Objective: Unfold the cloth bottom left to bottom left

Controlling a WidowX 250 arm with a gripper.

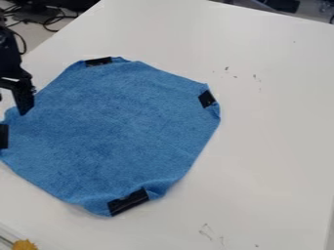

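Note:
My black gripper (11, 107) hangs at the left edge, over the cloth's left side, and is partly cut off by the frame. Its fingers stand apart, with nothing seen between them. The blue cloth (120, 129) lies mostly spread out over the left and middle of the table. Black patches mark it at the top (98, 61), right (207, 99), bottom (128, 201) and far left (3, 135). Small folds show around the right and bottom patches, and the cloth's outline is rounded there.
The white table (277, 146) extends to the right of the cloth. A yellow object (25, 244) sits at the bottom left corner. Dark cables (49, 20) lie beyond the table's edge at the upper left.

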